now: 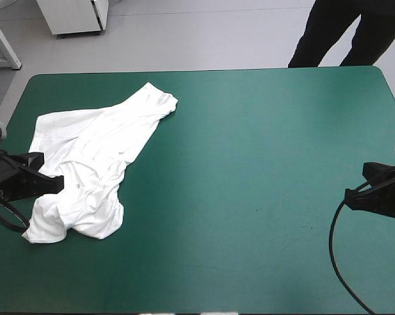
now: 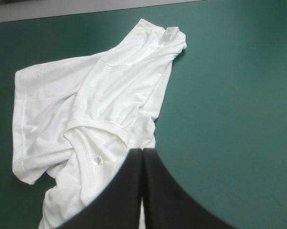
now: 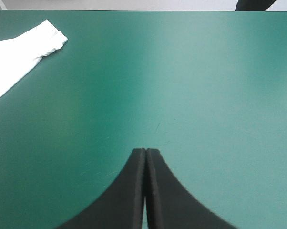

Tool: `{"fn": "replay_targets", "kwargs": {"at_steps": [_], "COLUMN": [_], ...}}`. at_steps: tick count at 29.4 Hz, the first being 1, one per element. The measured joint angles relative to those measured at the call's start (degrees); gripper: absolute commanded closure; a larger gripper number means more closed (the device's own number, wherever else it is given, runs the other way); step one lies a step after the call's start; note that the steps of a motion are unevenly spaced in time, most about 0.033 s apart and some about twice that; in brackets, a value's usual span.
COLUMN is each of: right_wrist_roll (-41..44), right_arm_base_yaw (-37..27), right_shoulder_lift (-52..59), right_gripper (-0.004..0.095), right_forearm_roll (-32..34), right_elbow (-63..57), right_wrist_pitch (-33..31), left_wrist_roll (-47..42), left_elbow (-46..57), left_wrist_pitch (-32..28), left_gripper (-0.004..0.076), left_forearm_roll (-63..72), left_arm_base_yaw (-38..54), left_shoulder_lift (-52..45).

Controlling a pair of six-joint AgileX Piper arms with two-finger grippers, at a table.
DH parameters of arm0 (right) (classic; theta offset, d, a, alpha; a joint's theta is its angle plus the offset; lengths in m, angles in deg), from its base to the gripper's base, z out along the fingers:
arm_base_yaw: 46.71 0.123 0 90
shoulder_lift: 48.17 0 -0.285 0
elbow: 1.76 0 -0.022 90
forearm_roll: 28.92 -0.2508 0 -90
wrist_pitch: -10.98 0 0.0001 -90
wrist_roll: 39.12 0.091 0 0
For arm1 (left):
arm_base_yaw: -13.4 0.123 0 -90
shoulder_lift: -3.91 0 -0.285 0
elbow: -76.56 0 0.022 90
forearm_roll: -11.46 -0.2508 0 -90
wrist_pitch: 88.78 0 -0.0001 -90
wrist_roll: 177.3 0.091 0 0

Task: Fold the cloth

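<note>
White, short-sleeved, creased T-shirt (image 1: pixel 99 157) lying loosely spread on the left half of the broad table (image 1: pixel 250 197) with its teal-green cover, one narrow end reaching toward the far edge, the bunched lower part toward the near-left corner. Round neck opening (image 2: pixel 84 145) with a small label (image 2: pixel 97 160) turned up, just ahead of the left end effector (image 2: pixel 142 151). Broad black fingers (image 2: pixel 167 191) of that end effector pressed together into one pointed arch, tip over the cloth's edge. Fingers of the right end effector (image 3: pixel 146 150) likewise closed, above bare cover near the table's right edge, well apart from the T-shirt; only one white end visible far ahead of it.
</note>
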Motion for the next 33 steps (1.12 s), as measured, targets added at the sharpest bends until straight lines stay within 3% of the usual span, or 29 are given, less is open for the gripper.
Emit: {"fn": "replay_targets", "kwargs": {"at_steps": [18,33], "right_wrist_roll": [0.0,0.0], "right_arm_base_yaw": [0.0,0.0], "right_shoulder_lift": [0.0,0.0], "right_gripper": [0.0925,0.0925], "right_forearm_roll": [0.0,0.1], "right_elbow": [0.0,0.0], "right_wrist_pitch": [0.0,0.0], "left_wrist_roll": [-0.4,-0.5], "left_elbow": [-0.5,-13.3], "left_wrist_pitch": [-0.6,-4.4], "left_gripper": [0.0746,0.0720], "left_forearm_roll": [-2.4,-6.9], "left_arm_base_yaw": [0.0,0.1], "left_shoulder_lift": [1.8,23.9]}}
